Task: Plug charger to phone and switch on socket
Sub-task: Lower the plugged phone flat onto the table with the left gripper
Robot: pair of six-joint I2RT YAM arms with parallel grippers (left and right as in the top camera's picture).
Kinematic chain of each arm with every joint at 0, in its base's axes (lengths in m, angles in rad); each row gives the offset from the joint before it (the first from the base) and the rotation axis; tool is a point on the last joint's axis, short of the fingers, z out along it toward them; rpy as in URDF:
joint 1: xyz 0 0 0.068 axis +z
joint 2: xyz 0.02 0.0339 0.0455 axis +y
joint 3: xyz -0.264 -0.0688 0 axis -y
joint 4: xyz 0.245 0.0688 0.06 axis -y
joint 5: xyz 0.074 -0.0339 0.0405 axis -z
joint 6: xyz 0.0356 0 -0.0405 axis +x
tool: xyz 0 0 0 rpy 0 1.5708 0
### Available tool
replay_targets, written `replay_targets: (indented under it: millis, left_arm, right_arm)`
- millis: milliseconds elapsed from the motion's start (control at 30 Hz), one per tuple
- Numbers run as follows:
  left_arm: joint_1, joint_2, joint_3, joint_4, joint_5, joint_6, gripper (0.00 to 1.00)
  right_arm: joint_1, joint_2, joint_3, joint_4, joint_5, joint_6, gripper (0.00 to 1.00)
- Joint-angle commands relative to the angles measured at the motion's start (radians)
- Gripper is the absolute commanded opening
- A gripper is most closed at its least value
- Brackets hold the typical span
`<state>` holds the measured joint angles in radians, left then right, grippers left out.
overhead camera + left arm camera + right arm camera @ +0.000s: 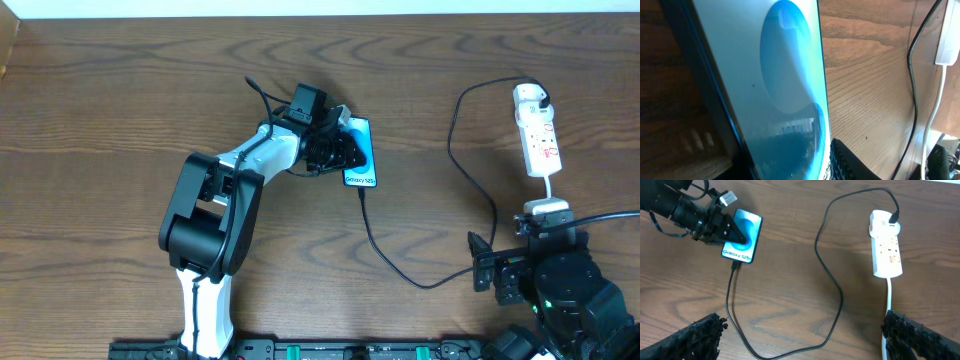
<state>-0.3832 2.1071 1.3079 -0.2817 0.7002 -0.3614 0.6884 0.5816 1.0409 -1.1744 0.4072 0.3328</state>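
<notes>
We start at the left fingers [335, 150], which lie across the phone [362, 160], their dark tips covering much of its screen. In the left wrist view the screen fills the frame at a slant, and one ribbed finger [842, 160] shows just beside the phone's long edge. The other finger is out of sight there, so we cannot tell whether the pair is clamped on the phone or only resting against it. The phone sits near the middle of the counter [120, 90], cyan face up, with its text end toward the near edge.

The charger [400, 272] meets the phone's lower short edge with its small tip; we cannot tell how deep the tip sits. From there the thin black cable runs toward the near side, curves to the right, then climbs in a wide loop to its black plug, which is pushed into the far end of the socket [540, 135].

The right fingers [695, 337] stand wide apart, one at each lower corner of the right wrist view, with nothing between them but bare counter and a stretch of cable. They hover near the front right, well apart from the phone. The socket lies ahead of them, lengthwise, red marks on its face. Its white cord [889, 295] trails back beside the right-hand finger. We cannot make out the position of its switch.
</notes>
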Motion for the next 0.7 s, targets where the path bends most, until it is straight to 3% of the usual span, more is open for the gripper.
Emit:
replay_targets:
  millis: [0, 400, 667]
  left_arm:
    - [0.0, -0.002, 0.003, -0.01, -0.04, 0.018, 0.39]
    - [0.0, -0.002, 0.003, -0.093, -0.171, 0.017, 0.4]
    - [0.0, -0.002, 0.003, -0.096, -0.171, 0.018, 0.41]
  right_arm:
    - [-0.009, 0.001, 0.004, -0.001, 0.001, 0.011, 0.99]
    - [-0.009, 0.001, 0.004, 0.0, 0.001, 0.011, 0.99]
    - [-0.009, 0.001, 0.004, -0.001, 0.001, 0.011, 0.99]
